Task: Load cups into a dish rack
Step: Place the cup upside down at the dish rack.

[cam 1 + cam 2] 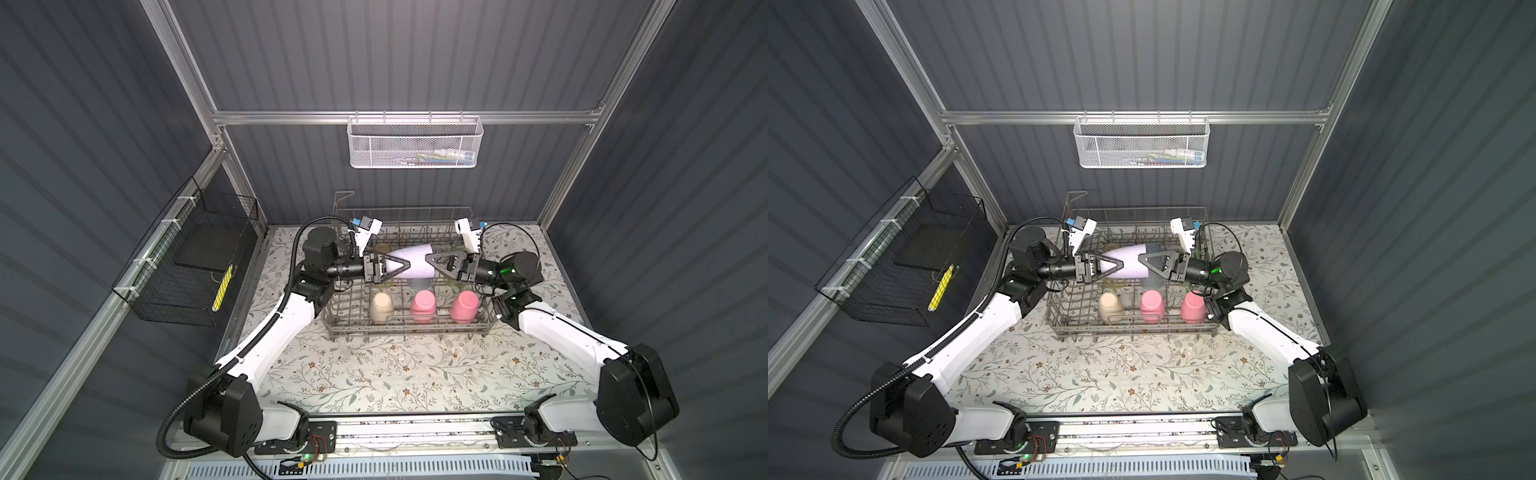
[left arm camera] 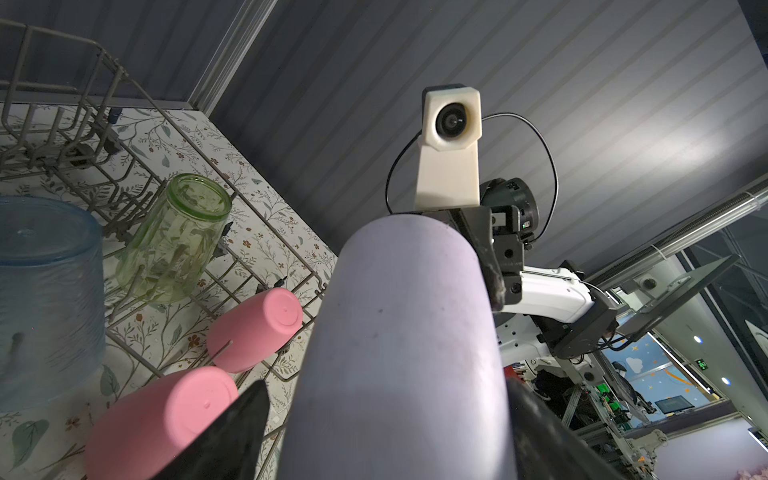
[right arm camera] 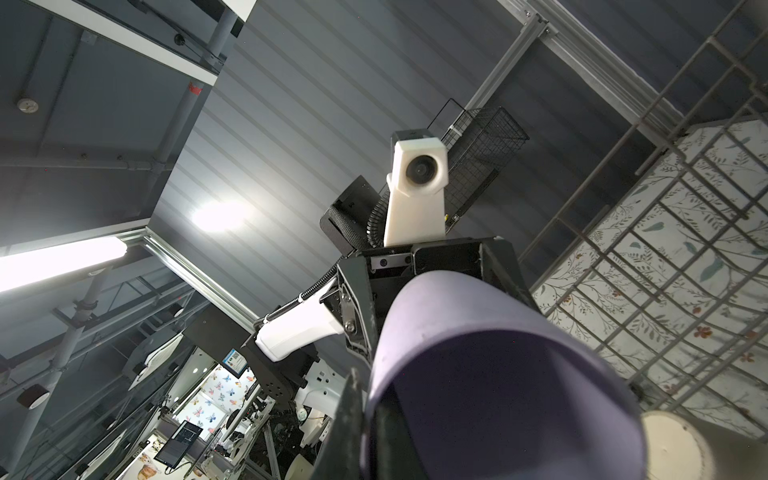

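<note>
A lilac cup point(image 1: 411, 262) point(image 1: 1130, 262) lies level in the air above the grey dish rack point(image 1: 415, 329) point(image 1: 1133, 331). My right gripper point(image 1: 430, 262) point(image 3: 370, 399) is shut on its rim, one finger inside the mouth and one outside. My left gripper point(image 1: 405, 264) point(image 2: 386, 386) straddles the base end of the lilac cup point(image 2: 407, 332); one finger touches it, a gap shows at the other. Upside down in the rack stand a beige cup point(image 1: 381, 306), two pink cups point(image 1: 423, 306) point(image 1: 464, 306), a blue cup point(image 2: 45, 291) and a green cup point(image 2: 174, 241).
A white mesh basket point(image 1: 414, 143) hangs on the back rail. A black wire basket point(image 1: 187, 266) is fixed to the left wall. The rack sits at the back of the floral tabletop point(image 1: 395, 374), with both arms reaching over its sides.
</note>
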`<state>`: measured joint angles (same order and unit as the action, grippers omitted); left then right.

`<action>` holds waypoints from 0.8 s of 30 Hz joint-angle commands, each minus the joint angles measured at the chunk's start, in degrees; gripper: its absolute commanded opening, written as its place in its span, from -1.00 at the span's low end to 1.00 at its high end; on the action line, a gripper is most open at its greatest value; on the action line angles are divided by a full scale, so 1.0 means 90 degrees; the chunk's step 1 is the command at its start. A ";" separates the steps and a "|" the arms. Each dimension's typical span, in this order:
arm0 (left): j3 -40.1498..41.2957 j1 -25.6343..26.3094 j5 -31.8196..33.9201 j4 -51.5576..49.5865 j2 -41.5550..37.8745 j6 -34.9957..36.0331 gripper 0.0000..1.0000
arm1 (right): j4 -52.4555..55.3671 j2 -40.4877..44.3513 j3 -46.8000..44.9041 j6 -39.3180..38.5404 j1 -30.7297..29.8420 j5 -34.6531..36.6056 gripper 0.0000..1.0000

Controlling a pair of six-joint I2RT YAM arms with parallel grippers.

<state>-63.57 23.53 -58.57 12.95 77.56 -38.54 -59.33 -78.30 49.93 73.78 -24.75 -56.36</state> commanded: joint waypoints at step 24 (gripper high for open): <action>0.0115 0.0092 -0.0122 0.0345 -0.0014 -0.0108 0.68 | -0.0429 -0.0067 0.0171 0.0015 0.0026 0.0127 -1.00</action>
<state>-63.09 23.99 -58.59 15.51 77.67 -39.72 -60.42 -79.31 49.95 74.50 -24.73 -55.79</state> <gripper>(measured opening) 0.844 0.077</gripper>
